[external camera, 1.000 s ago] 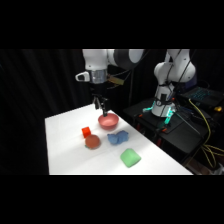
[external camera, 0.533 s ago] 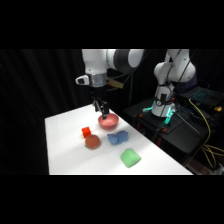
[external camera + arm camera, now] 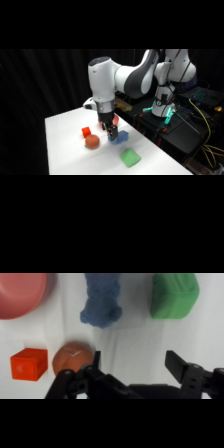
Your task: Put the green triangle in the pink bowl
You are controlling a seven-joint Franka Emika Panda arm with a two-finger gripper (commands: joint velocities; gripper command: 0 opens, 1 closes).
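Gripper [image 3: 132, 361] hangs with fingers spread wide, grasping nothing, above bare table [image 3: 135, 334]. Green triangle [image 3: 174, 295] lies ahead, apparently untouched; pink bowl [image 3: 20, 294] well apart.

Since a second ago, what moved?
The hand has moved toward the camera, from over the pink bowl to above bare table beside the blue plush toy, still open and empty. The green triangle, orange-red round block and red cube stayed put.
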